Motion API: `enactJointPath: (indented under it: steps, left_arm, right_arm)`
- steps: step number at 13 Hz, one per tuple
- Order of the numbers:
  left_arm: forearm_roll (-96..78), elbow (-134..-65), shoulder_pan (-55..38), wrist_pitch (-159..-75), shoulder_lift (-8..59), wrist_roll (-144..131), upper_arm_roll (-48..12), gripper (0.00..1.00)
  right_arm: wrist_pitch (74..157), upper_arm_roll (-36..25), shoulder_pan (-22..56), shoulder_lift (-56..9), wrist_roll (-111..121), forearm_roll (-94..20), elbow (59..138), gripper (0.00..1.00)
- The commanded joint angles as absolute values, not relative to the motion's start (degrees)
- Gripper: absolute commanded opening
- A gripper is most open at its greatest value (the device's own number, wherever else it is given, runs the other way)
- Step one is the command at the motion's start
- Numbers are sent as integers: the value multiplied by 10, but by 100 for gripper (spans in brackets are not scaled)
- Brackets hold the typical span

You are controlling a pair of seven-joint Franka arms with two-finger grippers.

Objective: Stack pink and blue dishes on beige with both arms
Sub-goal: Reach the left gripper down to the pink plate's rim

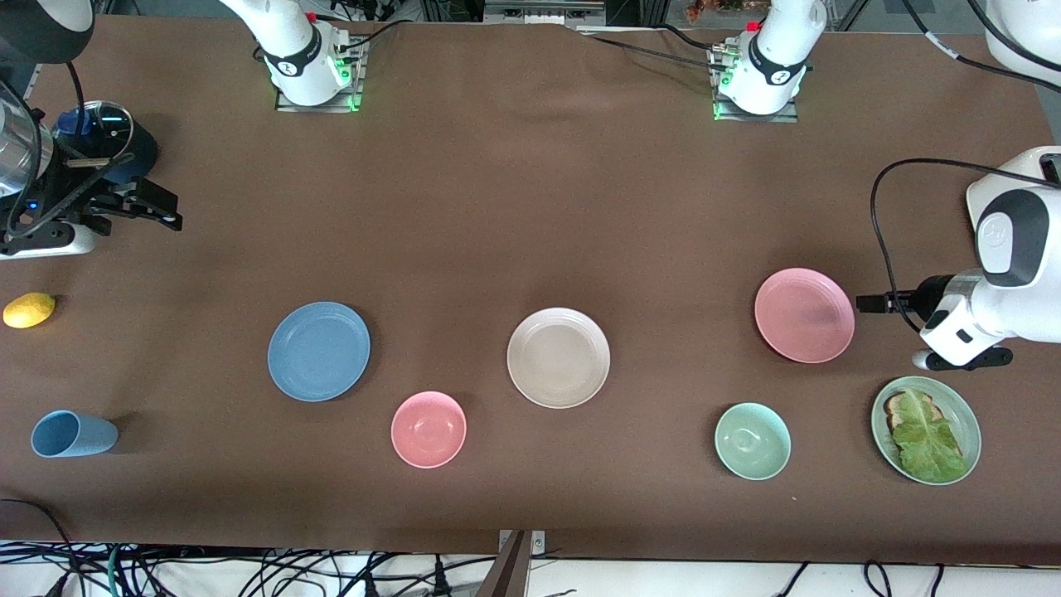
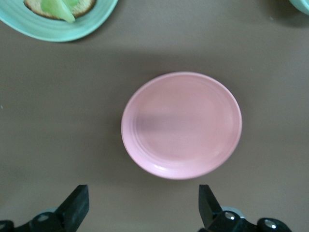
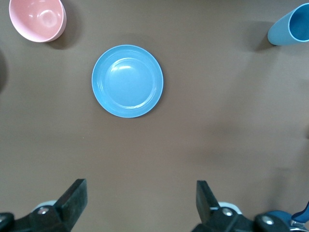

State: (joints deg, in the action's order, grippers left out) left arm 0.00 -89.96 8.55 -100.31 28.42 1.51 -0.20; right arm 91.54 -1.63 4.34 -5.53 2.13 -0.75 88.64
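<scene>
The beige plate [image 1: 558,357] is lying bare near the middle of the brown table [image 1: 530,207], with nothing stacked on it. The blue plate [image 1: 319,351] is sitting beside it toward the right arm's end of the table, well apart, and the pink plate [image 1: 804,315] is resting toward the left arm's end, slightly farther from the front camera than the beige one. The left gripper [image 2: 143,207] is hanging in the air over the table just beside the pink plate, its fingers [image 2: 77,203] standing wide apart and holding nothing; in the front view its tips are easy to make out, sticking out from the wrist. The right gripper [image 1: 137,207] is waiting over the table's edge at the right arm's end, well apart from the blue plate, its fingers [image 3: 75,195] likewise spread wide and empty. A pink bowl [image 1: 428,429] is standing nearer the front camera, between the blue and beige plates. A pale green bowl [image 1: 753,441] is sitting nearer the camera than the pink plate, with a green plate [image 1: 961,414] carrying lettuce [image 1: 928,444] on toast [image 1: 899,406] beside it. A light blue cup [image 1: 73,434] is standing upright and a lemon [image 1: 29,310] is resting at the right arm's end.
</scene>
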Motion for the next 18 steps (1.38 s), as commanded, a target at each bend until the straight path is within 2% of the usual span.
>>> enactJointPath:
  steps: [1, 10, 14, 15, 18]
  left_arm:
    - [11, -940, 100, -1075, 292, 24, -6, 100]
    - [28, -1147, 112, -1311, 263, 44, -6, 100]
    - [28, -1177, 127, -1346, 265, 45, -8, 100]
    - [28, -1177, 128, -1346, 267, 45, -8, 94]
    - [18, -1174, 129, -1346, 272, 45, -9, 40]
  right_arm:
    - [911, -17, 42, -48, 16, -14, 893, 100]
    - [913, -17, 42, -48, 16, -14, 892, 100]
    - [914, -17, 42, -48, 16, -14, 892, 100]
    - [913, -17, 43, -47, 16, -14, 892, 100]
    - [913, -17, 43, -48, 16, -14, 891, 100]
